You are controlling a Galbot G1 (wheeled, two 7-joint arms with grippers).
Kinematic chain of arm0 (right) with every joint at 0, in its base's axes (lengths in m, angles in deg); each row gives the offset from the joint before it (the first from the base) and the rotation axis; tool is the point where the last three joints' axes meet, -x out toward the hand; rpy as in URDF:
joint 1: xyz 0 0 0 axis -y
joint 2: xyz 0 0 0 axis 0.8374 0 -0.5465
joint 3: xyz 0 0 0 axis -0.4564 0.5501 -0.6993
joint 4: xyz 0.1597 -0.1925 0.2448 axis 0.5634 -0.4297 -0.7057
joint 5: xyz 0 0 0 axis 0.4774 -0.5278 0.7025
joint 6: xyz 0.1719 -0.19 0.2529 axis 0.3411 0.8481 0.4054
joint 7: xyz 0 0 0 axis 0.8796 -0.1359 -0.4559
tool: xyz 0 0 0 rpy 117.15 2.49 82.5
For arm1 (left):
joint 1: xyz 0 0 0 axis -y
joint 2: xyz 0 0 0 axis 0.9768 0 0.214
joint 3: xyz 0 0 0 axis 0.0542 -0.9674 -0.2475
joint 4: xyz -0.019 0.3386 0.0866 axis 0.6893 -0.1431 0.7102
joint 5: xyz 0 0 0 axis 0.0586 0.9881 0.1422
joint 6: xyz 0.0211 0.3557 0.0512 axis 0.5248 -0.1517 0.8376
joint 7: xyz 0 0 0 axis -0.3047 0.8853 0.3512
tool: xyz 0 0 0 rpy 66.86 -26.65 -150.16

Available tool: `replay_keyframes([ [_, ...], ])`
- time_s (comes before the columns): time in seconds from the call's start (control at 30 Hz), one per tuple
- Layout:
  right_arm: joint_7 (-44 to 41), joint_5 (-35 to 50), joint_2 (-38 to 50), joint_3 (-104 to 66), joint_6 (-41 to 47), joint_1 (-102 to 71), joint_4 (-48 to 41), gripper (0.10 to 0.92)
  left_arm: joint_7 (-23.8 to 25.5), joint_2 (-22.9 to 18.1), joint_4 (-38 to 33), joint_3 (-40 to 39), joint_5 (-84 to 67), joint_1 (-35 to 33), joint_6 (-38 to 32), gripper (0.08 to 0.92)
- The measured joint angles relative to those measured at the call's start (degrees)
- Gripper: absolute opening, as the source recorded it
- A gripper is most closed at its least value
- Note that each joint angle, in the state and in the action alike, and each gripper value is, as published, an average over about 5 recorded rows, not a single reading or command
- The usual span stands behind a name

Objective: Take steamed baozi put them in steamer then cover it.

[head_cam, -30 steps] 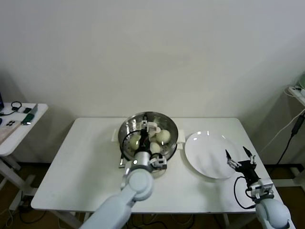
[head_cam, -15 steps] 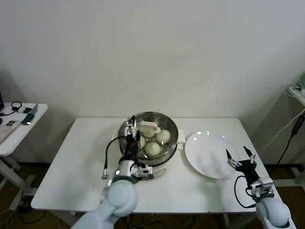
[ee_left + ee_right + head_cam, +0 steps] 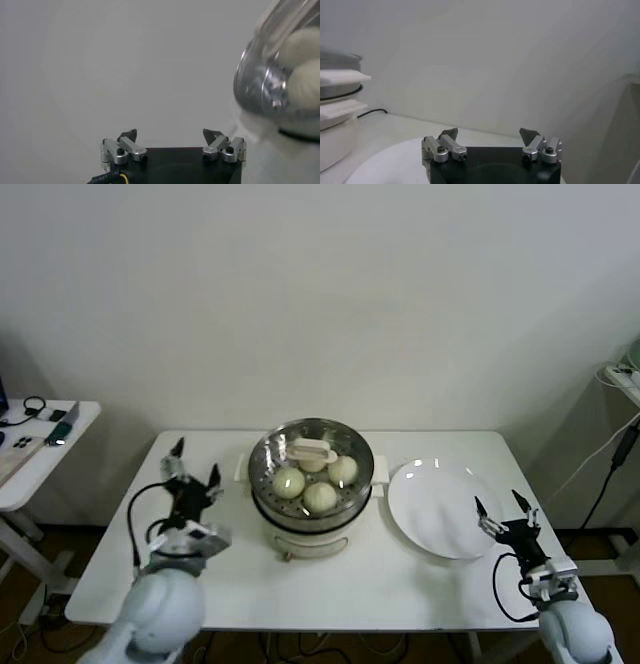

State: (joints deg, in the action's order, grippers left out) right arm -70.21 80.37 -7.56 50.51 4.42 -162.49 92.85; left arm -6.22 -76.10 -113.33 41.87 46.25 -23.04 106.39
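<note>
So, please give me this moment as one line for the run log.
baozi: four in steamer | cover: on steamer | left pincer: open, empty, beside steamer | right pincer: open, empty, over plate edge

A white plate lies on the white table.

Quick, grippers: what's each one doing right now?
Left gripper: open, empty, left of the steamer.
Right gripper: open, empty, by the plate.
</note>
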Motion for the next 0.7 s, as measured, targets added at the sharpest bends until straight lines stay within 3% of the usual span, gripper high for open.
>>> replay_keyframes([
  [0.13, -0.04, 0.67, 0.04, -0.16, -0.16, -0.5, 0.71, 0.823, -1.2, -1.91, 1.35, 7.31, -9.18, -4.96, -5.06, 0.823],
  [0.3, -0.37, 1.6, 0.09, -0.5, -0.61, -1.24, 1.63, 0.823, -2.29, -5.52, 5.03, 14.27, -18.89, -9.17, -17.49, 0.823],
  [0.5, -0.81, 2.57, 0.07, -1.11, -1.15, -2.54, 2.7, 0.823, -2.44, -9.92, 10.25, 19.02, -27.44, -12.01, -31.79, 0.823],
  [0.7, -1.16, 3.33, -0.18, -1.44, -1.48, -3.91, 3.62, 0.823, -1.72, -13.01, 14.72, 21.38, -32.75, -14.22, -40.31, 0.823],
])
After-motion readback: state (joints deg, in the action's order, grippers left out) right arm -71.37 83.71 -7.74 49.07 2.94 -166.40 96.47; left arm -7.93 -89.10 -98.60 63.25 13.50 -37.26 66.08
